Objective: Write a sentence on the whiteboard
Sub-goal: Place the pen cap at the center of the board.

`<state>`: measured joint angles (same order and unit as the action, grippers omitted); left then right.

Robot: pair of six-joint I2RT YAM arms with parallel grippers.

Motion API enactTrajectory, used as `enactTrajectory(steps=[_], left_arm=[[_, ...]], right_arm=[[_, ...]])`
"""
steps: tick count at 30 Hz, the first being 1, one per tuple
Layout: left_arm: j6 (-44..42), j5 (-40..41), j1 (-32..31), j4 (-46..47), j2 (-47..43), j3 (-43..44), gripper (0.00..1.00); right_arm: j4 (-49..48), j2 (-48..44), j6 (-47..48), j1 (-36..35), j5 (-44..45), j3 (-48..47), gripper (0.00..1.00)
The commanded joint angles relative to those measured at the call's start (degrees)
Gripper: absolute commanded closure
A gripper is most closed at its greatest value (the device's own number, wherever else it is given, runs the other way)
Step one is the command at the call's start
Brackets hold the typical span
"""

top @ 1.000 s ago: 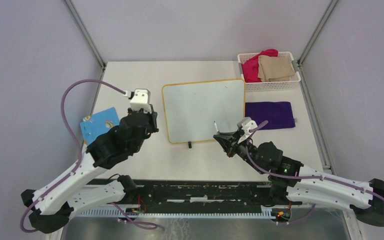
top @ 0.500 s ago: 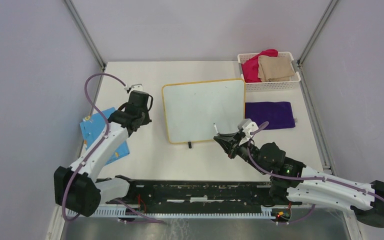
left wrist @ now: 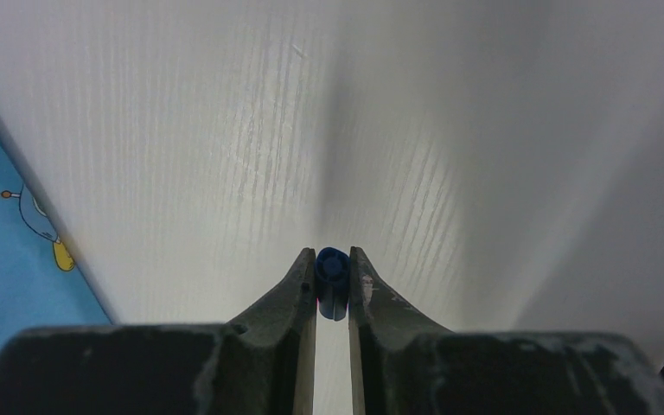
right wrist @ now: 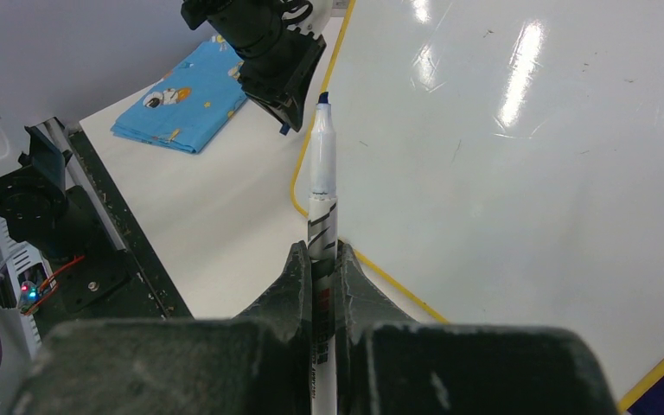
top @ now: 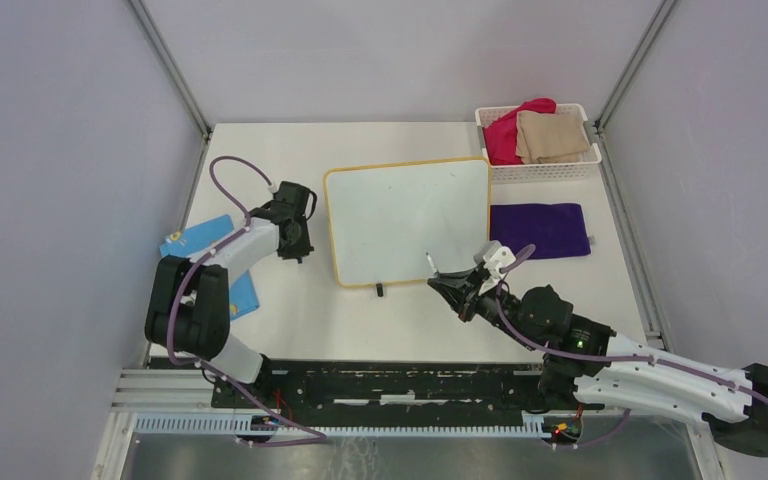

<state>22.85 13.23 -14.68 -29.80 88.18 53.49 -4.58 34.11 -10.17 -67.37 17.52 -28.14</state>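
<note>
Right fingers: my right fingers (right wrist: 304, 264) are clamped tight on the white marker pen (right wrist: 322, 186), low on its barrel. Its dark blue tip is bare and points away from me.
Left fingers: my left fingers (left wrist: 308, 278) are drawn narrow around a small blue cap (left wrist: 333, 278), which I take to be the pen's. They point down at the white desk (top: 360, 320), just left of the board's rim.
Blue cloth: a folded blue cloth with cartoon prints (right wrist: 186, 108) lies at the desk's left edge, apart from the board.
Whiteboard: the glossy white rectangular whiteboard with the thin yellow-orange rim (top: 407, 220) lies flat mid-desk between my arms. The pen tip hangs over its near edge.
Sentence: none on the board, only glare and a few faint specks.
Far side: a purple cloth (top: 540, 230) lies right of the board. Behind it is a white basket (top: 545, 172) with pink and tan cloths.
Progress: the pen is gripped and uncapped, so I judge the preparation done. All the writing is left, starting with lowering the tip to the surface.
Views: the overhead camera gives the layout but hides the cap. My left wrist camera shows the cap and little else. My right wrist camera shows the bare tip, the unmarked surface and my left fingers beside the rim.
</note>
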Motion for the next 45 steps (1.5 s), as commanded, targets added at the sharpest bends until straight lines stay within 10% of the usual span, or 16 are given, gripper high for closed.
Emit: enactTrajectory(steps=[1,19,32,45], left_arm=[[0.5,-0.3,0.6,2.9,1.2,0.5,0.98],[0.2,-0.8,1.6,3.7,6.3,-0.9,0.85],[0.6,0.3,1.8,3.7,4.5,-1.3,0.52],[5.5,4.3,1.8,5.1,-29.1,-2.7,0.26]], right_arm=[[-0.4,-1.4,0.6,0.0,-0.3,-1.6,1.00],[-0.1,-1.9,0.0,0.0,1.2,-0.7,1.00],[1.6,-2.4,-0.7,0.0,2.0,-1.5,1.00],[3.9,-0.9,1.0,0.0,1.9,-4.4,1.00]])
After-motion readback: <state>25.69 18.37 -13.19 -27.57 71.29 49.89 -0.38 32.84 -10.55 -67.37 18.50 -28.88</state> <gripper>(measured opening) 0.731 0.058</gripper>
